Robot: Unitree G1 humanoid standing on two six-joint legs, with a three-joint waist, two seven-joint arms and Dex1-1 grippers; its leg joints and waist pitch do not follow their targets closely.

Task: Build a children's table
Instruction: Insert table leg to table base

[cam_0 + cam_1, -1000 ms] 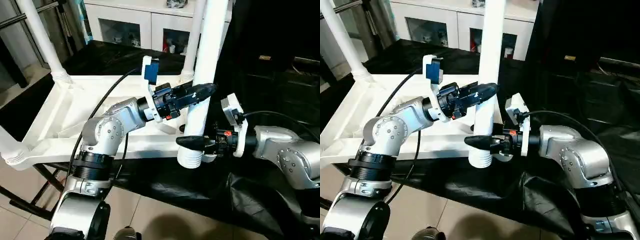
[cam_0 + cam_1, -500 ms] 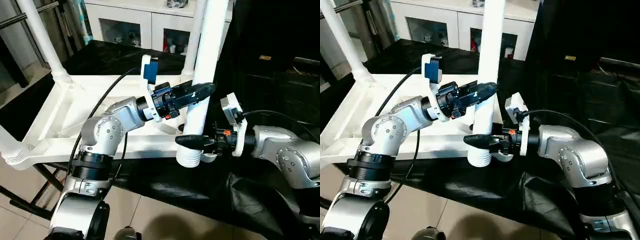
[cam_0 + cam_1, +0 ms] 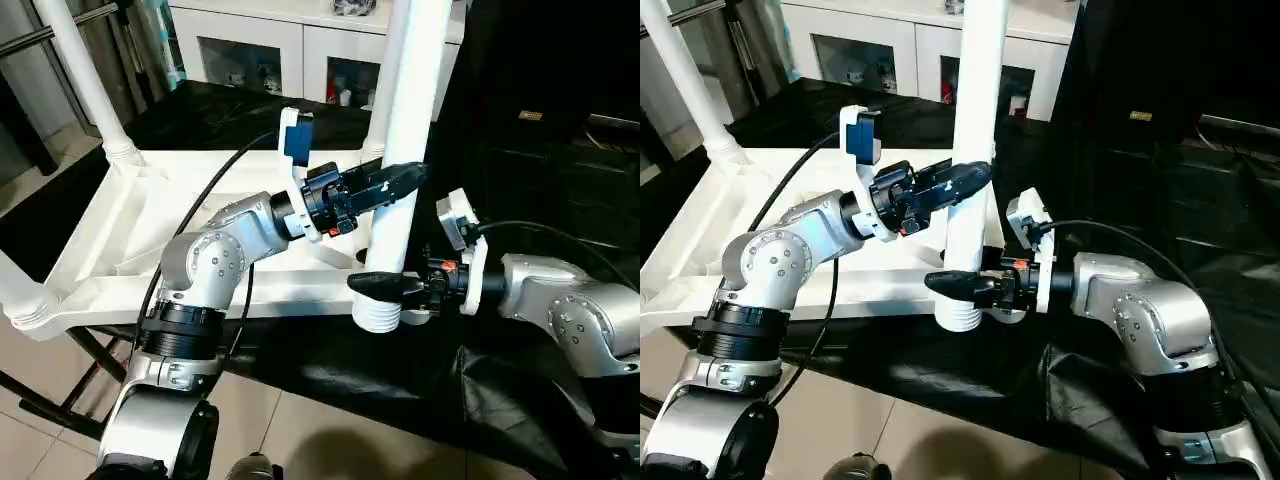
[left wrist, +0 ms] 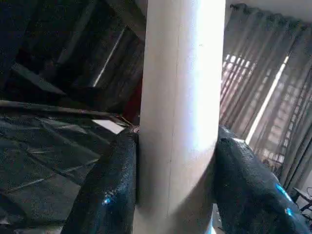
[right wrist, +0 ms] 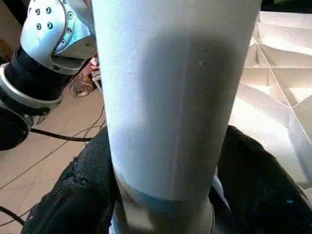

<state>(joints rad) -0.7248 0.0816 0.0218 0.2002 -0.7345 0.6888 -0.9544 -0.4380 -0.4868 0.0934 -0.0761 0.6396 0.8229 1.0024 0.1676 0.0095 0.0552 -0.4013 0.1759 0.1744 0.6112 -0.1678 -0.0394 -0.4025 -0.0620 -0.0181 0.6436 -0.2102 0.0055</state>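
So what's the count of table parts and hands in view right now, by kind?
Legs: 4
Top: 1
Hands, left and right: 2
Total: 7

Upright leg (image 3: 405, 120) blocks centre btwn arms; upturned table top (image 3: 110, 240) fills left; floor (image 3: 300, 430) side open

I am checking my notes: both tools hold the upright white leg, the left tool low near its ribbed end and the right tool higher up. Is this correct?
Not quite: the heights are swapped. In the left eye view the left tool holds the upright white leg higher up, and the right tool is low, near its ribbed end.
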